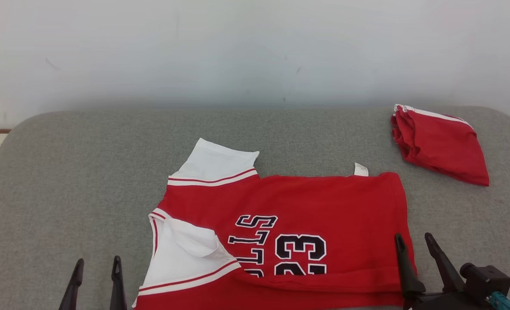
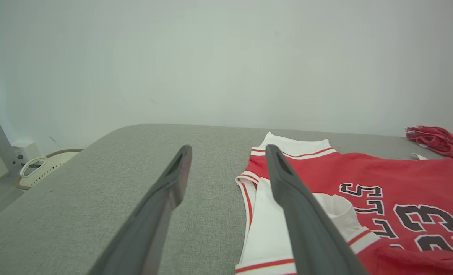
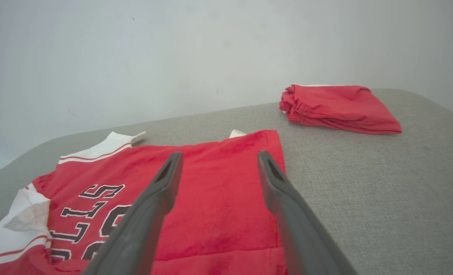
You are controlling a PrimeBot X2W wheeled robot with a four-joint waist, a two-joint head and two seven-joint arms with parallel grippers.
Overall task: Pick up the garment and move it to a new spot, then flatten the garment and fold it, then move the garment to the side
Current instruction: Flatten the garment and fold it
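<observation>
garment to be folded, a red short-sleeved jersey (image 1: 315, 202) with white sleeves and black-and-white lettering, lies across the near middle of the wide grey fabric-covered surface (image 1: 87, 172), neck end toward the robot's left and hem toward its right. its near long edge looks turned over onto the body and covers the lower part of the numbers, while the far edge and far sleeve lie flat. a folded red cloth bundle (image 1: 442, 146) sits well apart at the far right. the right end effector (image 1: 414, 241) hovers over the hem corner with its fingers spread, gripping nothing. the left end effector (image 1: 98, 267) is also wide apart and empty, over bare surface just beside the near white sleeve. a small white label (image 1: 360, 169) pokes out from the far edge. by my reading the folding step is in hand, with one lengthwise fold laid. the next move likely calls for both end effectors to reach the far edge, pinch it near sleeve and hem, and draw it evenly toward the robot so the cloth does not bunch.
</observation>
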